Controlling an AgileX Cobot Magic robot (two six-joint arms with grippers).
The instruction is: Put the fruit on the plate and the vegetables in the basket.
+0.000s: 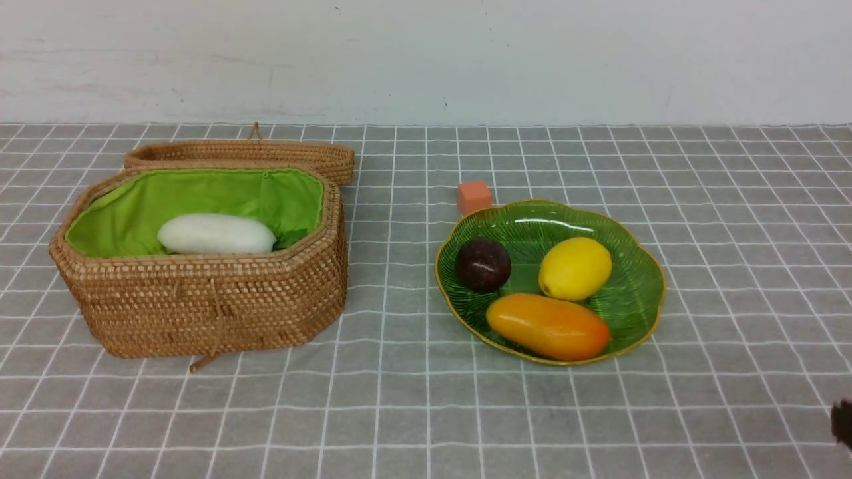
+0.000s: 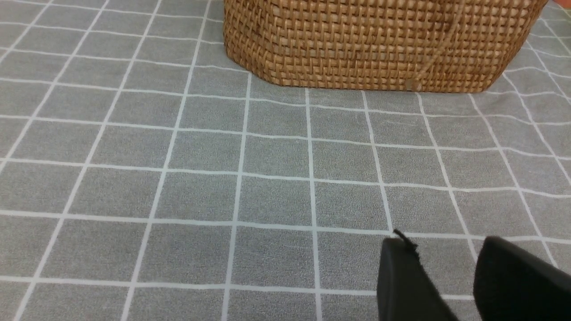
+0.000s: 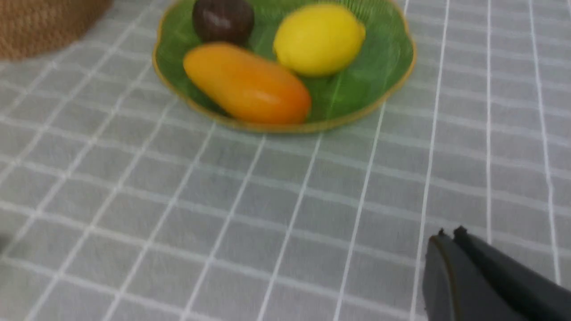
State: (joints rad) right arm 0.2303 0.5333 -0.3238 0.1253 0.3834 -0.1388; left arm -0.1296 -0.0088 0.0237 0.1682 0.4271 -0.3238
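In the front view no left arm is visible; only the left wrist view shows the left gripper (image 2: 446,267), low over the grey checked cloth (image 2: 178,178) with a clear gap between its two black fingers (image 2: 401,276), nothing between them.

At the left of the front view stands the basket (image 1: 200,299), open, its long axis across the frame. Inside, on the green lining (image 1: 219,193), lies the white vegetable (image 1: 216,233), long axis also left to right. Other vegetables I cannot see. The lid (image 1: 239,154) lies just behind the basket.

Right of centre, a small orange cube (image 1: 474,197) sits just behind the plate (image 1: 639,299). On the plate are the maroon ball (image 1: 482,264) at its left, the lemon (image 1: 574,268) at the right, and the mango (image 1: 548,326) in front, long axis running left to right and slightly down.

At the right edge only a dark bit of the right arm (image 1: 843,422) shows. In the right wrist view the right gripper (image 3: 448,234) has its fingers pressed together, empty, above the cloth, well apart from the plate.
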